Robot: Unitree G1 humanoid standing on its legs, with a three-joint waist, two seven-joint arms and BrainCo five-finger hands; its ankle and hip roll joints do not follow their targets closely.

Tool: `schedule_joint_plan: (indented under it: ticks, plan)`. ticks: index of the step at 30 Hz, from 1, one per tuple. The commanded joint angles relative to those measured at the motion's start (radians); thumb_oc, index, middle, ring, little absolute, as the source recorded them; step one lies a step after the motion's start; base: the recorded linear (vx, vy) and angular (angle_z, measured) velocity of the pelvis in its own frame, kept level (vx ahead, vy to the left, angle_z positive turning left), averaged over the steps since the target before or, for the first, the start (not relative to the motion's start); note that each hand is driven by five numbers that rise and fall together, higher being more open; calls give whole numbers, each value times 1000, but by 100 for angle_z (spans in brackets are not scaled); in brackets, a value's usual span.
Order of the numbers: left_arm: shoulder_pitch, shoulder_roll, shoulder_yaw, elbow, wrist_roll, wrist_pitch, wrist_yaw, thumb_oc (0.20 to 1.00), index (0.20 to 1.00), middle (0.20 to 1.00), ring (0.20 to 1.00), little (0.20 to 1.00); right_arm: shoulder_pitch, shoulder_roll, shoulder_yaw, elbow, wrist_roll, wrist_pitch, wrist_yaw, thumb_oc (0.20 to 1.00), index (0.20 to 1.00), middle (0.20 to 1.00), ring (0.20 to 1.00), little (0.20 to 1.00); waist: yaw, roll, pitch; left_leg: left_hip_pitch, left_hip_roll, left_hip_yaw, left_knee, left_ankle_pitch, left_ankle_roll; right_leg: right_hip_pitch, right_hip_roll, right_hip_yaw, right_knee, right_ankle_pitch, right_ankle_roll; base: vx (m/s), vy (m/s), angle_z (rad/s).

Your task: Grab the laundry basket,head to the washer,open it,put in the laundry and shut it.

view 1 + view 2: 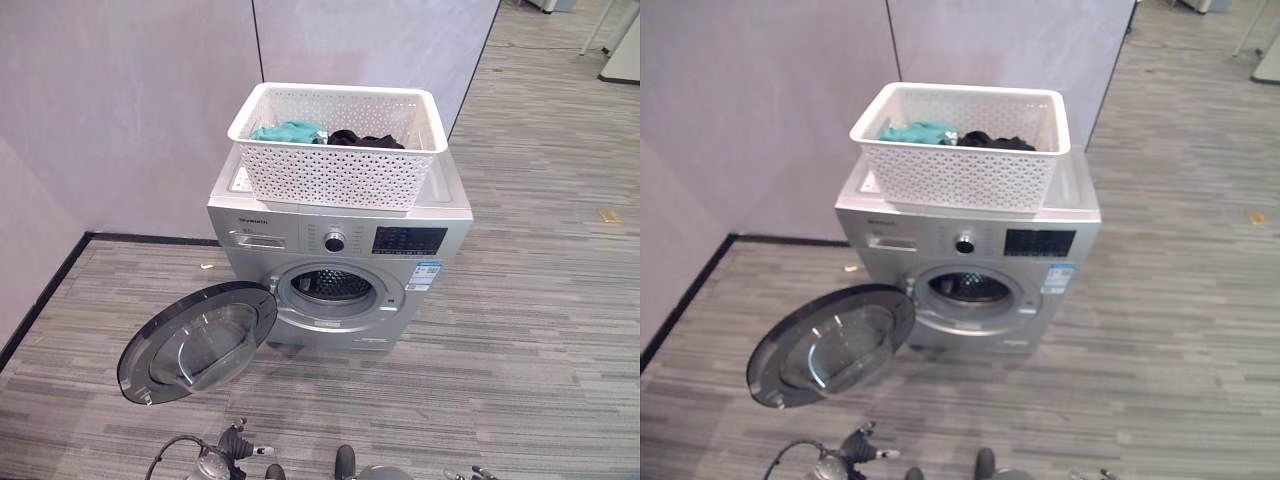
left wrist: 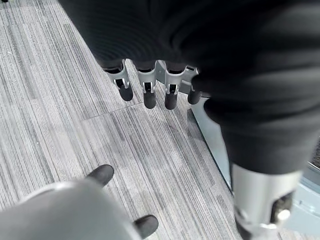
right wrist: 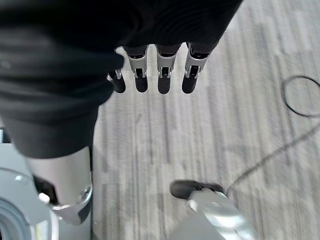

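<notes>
You're looking at the white laundry basket (image 1: 338, 150) sitting on top of the silver washer (image 1: 340, 245), at 12 o'clock in the eye views, teal cloth (image 1: 288, 131) and black cloth (image 1: 365, 140) lying inside it. Washer door (image 1: 196, 341) is hanging wide open at 8 o'clock of the drum opening (image 1: 333, 289). Your left hand (image 2: 150, 85) and right hand (image 3: 155, 75) are hanging over the floor (image 1: 540, 330), fingers straight, holding nothing.

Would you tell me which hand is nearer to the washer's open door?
Left. The left hand hangs open just short of the door, which swings out to the robot's left; the right hand hangs open farther over to the right.
</notes>
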Motion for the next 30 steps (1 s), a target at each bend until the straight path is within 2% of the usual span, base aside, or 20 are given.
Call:
schedule_joint_plan:
  ticks: [1,2,3,4,5,6,7,8,9,10,12,15,16,20,24,25,27,28,30]
  plan:
    - [-55,-4,4,18,-25,-11,-3,1000,1000,1000,1000,1000,-13,-50,-22,-10,-3,-26,-4,1000,1000,1000,1000,1000,3,1,25,-20,-88,-10,58,-17,58,83,2,35,-71,26,90,25,-27,-4]
    - [-62,-1,3,21,-26,-11,-1,1000,1000,1000,1000,1000,-13,-59,-33,-3,0,-26,-4,1000,1000,1000,1000,1000,0,0,26,-43,-69,-5,45,2,55,89,-2,29,-77,23,92,72,36,-17]
    - [-72,3,6,30,-31,-11,1,1000,1000,1000,1000,1000,-7,-62,-43,2,4,-28,-4,1000,1000,1000,1000,1000,-6,-1,28,-60,-18,29,-35,9,53,99,-13,21,-86,14,100,111,61,-24]
    - [-74,7,7,32,-30,-12,3,1000,1000,1000,1000,1000,-9,-62,-45,2,6,-28,-4,1000,1000,1000,1000,1000,-2,-5,25,-66,-15,25,-79,12,55,98,-18,21,-87,10,103,155,108,-11]
    - [-80,15,7,37,-30,-15,7,1000,1000,1000,1000,1000,-12,-65,-47,9,10,-31,-6,1000,1000,1000,1000,1000,9,-1,28,-62,-9,2,-155,42,48,109,-18,30,-92,3,108,232,179,22]
    - [-88,24,9,43,-37,-17,15,1000,1000,1000,1000,1000,-20,-69,-47,14,11,-36,-8,1000,1000,1000,1000,1000,16,4,26,-74,32,-28,-277,113,26,117,-19,40,-93,-9,113,193,154,23]
    - [-88,24,9,43,-37,-17,15,1000,1000,1000,1000,1000,-20,-69,-47,14,11,-36,-8,1000,1000,1000,1000,1000,16,4,27,-73,32,-28,-280,114,25,118,-19,40,-93,-10,113,192,157,6]
    - [-88,26,5,42,-43,-19,15,1000,1000,1000,1000,1000,-17,-72,-47,16,13,-36,-11,1000,1000,1000,1000,1000,16,8,30,-90,69,-25,-349,158,4,124,-22,40,-93,-21,114,65,51,-32]
    - [-88,26,5,42,-43,-19,15,1000,1000,1000,1000,1000,-17,-72,-47,16,13,-36,-11,1000,1000,1000,1000,1000,16,8,30,-89,69,-25,-350,159,4,125,-22,40,-93,-21,114,202,184,-37]
    - [-89,31,2,38,-44,-16,10,1000,1000,1000,1000,1000,-24,-84,-46,6,9,-33,-5,1000,1000,1000,1000,1000,23,8,34,-77,81,-55,-343,164,-4,144,-35,60,-97,-21,122,235,216,-44]
    - [-73,38,17,58,-43,-19,12,1000,1000,1000,1000,1000,-9,-78,-54,-4,6,-30,7,1000,1000,1000,1000,1000,18,18,1,-25,70,-46,-373,160,-9,171,-51,73,-106,-29,143,319,296,-48]
    - [-69,42,18,72,-36,-19,8,1000,1000,1000,1000,1000,-16,-75,-50,-5,-1,-31,10,1000,1000,1000,1000,1000,20,17,-13,-5,51,-48,-384,149,1,160,-66,97,-100,-22,149,170,232,-34]
    - [-72,48,12,68,-31,-22,7,1000,1000,1000,1000,1000,-36,-69,-45,-14,-7,-33,11,1000,1000,1000,1000,1000,25,6,-19,7,30,-37,-396,139,14,145,-91,103,-103,-5,168,102,194,-19]
    - [-71,64,13,56,-36,-27,12,1000,1000,1000,1000,1000,-78,-54,-4,-64,-21,-38,11,1000,1000,1000,1000,1000,45,-5,-21,15,13,-15,-416,124,31,117,-115,111,-105,19,194,69,169,-24]
    - [-57,79,21,51,-26,-28,17,1000,1000,1000,1000,1000,-94,-68,44,-150,-120,-39,-12,1000,1000,1000,1000,1000,58,-14,-21,27,12,-2,-419,112,38,109,-121,116,-107,30,204,45,64,-15]
    - [-38,98,33,31,-13,-25,15,1000,1000,1000,1000,1000,-76,-109,65,-329,-219,-37,-30,1000,1000,1000,1000,1000,60,-18,-22,29,13,2,-419,108,39,106,-122,117,-108,35,207,37,18,-15]
    - [-3,109,78,36,-1,-26,13,1000,1000,1000,1000,1000,3,-172,5,-578,-243,-50,-9,1000,1000,1000,1000,1000,49,-23,-29,34,17,8,-419,105,36,109,-123,115,-112,35,211,48,15,-5]
    - [0,106,84,46,1,-26,15,1000,1000,1000,1000,1000,32,-184,-14,-599,-245,-55,-7,1000,1000,1000,1000,1000,46,-24,-32,37,17,7,-419,104,36,111,-123,114,-111,35,211,34,1,3]
    - [29,96,130,110,16,-16,9,1000,1000,1000,1000,1000,135,-259,-150,-754,-242,-76,8,1000,1000,1000,1000,1000,26,-28,-44,37,23,9,-419,107,29,114,-123,112,-116,38,214,26,-22,5]
